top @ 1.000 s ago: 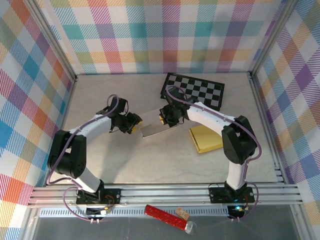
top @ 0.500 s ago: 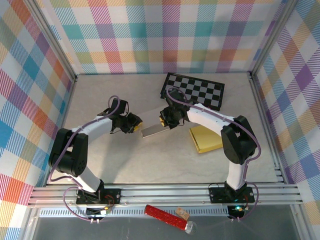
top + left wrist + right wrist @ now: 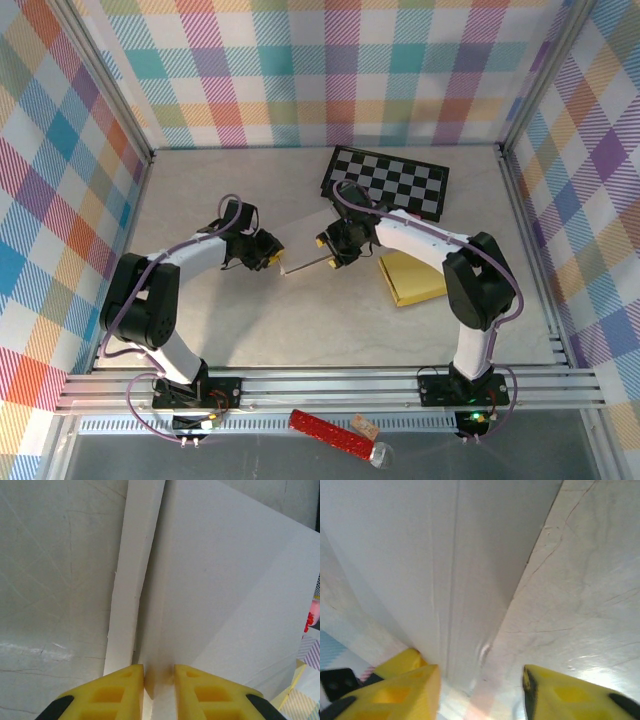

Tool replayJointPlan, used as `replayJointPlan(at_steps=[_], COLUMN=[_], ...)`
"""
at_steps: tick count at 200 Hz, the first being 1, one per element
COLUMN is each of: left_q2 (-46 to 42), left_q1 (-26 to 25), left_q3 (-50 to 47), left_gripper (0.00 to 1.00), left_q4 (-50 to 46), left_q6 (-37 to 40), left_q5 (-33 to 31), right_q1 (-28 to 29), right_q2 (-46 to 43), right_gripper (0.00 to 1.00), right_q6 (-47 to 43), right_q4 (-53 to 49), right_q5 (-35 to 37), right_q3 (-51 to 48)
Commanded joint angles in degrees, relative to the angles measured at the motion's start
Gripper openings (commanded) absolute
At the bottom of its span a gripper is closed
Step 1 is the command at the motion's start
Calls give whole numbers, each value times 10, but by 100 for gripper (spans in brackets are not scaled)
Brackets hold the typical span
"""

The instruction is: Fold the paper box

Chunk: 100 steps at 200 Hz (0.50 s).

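Note:
The white paper box [image 3: 308, 263] lies flat in the middle of the table with its front flap raised, so from above the flap looks like a thin slanted strip. My left gripper [image 3: 272, 262] holds its left end. In the left wrist view the yellow fingers [image 3: 125, 690] are pinched shut [image 3: 159, 677] on a folded edge of the white box [image 3: 225, 580]. My right gripper [image 3: 333, 250] is at the box's right end. In the right wrist view it stands open [image 3: 480, 680], with a white panel [image 3: 445, 555] leaning close to its left finger [image 3: 400, 690].
A black-and-white checkerboard [image 3: 388, 182] lies at the back, right of centre. A flat yellow pad [image 3: 412, 277] lies under the right forearm. A red packet [image 3: 330, 433] rests in front of the rail. Plaid walls close in three sides.
The box still lies on the table, but its front flap has been folded up. My right gripper has opened and let go of it. My left gripper has closed on its edge.

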Motion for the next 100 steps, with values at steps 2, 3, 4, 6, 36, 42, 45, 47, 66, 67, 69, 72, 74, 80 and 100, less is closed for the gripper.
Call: replayJointPlan(at_steps=[2,3,4,6,36,42,45,47,66,67,69,72,74,80,100], left_q2=[7,7,7,7,5,5,5,5,5,5,5,5,5,6,8], left_q1=[4,4,4,4,4,4,4,4,3,4,4,4,4,4,4], left_q3=[1,1,1,1,6,7,7,8,18,19,20,22,23,25,38], left_gripper=[21,21,22,21,21,21,21,21,22,22,22,23,23,24,26], left_q4=[-16,-17,-17,-18,-29,-31,-31,-31,-59,-60,-62,-64,-65,-69,-86], left_q6=[21,22,22,23,33,34,36,37,48,48,50,51,52,56,65], left_q5=[-12,-12,-12,-12,-17,-17,-18,-19,-25,-25,-25,-25,-26,-26,-32], right_q1=[-3,-4,-4,-4,-32,-41,-48,-52,-92,-93,-96,-100,-102,-106,-109], right_q2=[-38,-39,-39,-41,-81,-83,-82,-82,-53,-50,-46,-38,-32,-13,59], right_gripper=[60,61,61,62,67,67,66,66,62,62,62,61,60,59,57], right_q6=[-109,-114,-119,-129,-296,-336,-356,-369,-482,-488,-500,-517,-529,-563,-659], right_q4=[-103,-107,-112,-119,-174,-174,-174,-175,-170,-170,-168,-168,-168,-174,-211], right_q5=[-1,1,3,5,32,36,36,35,7,2,-2,-7,-10,-15,-6], right_q3=[49,52,54,57,63,63,63,64,90,92,96,104,109,130,206])
